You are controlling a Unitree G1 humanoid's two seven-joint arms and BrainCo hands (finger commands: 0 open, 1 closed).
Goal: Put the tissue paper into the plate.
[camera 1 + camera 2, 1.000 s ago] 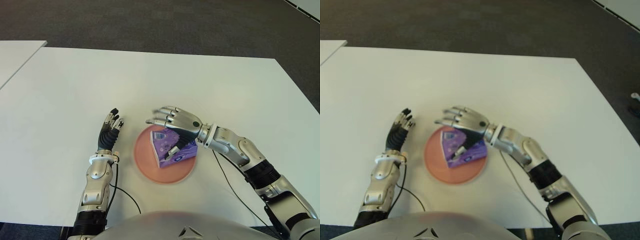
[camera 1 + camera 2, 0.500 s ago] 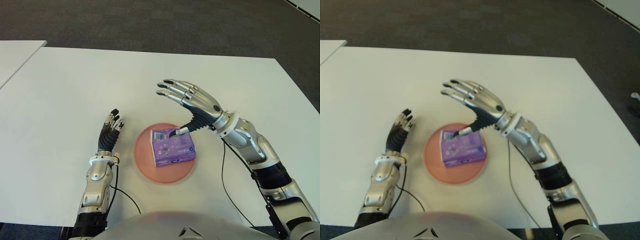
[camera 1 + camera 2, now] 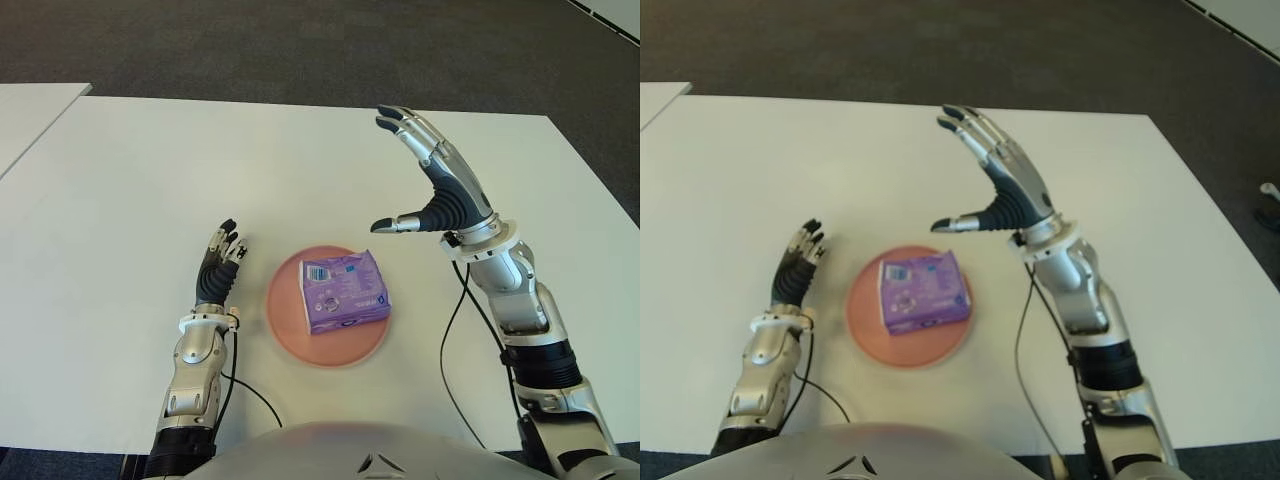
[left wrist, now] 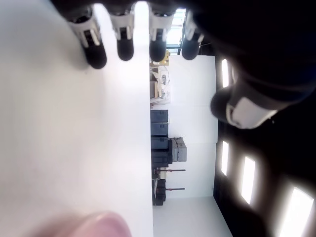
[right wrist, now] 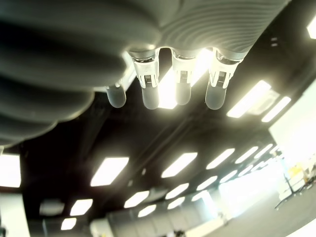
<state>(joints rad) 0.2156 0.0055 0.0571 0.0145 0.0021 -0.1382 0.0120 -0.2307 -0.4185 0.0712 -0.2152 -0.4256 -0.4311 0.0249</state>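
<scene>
Your tissue pack, a purple packet, lies flat in the pink plate, which sits on the white table near the robot's body. The pack covers the plate's middle and right part and leaves a bare crescent on the left and near sides. Nothing is touching the pack.

Your right hand is raised above the table, to the right of the plate and farther out. Its fingers are spread wide and point up and away, and the thumb sticks out leftward toward the space above the pack. It holds nothing. In the right wrist view you see the hand and its fingertips against ceiling lights, as the fingers point upward.

Your left hand shows just left of the plate, close to the rim but apart from it. Its fingers are straight, lie together and point away from the body; it holds nothing. In the left wrist view the fingertips sit right against the white surface.

A black cable runs from the left wrist back along the left forearm, and another hangs beside the right forearm.
</scene>
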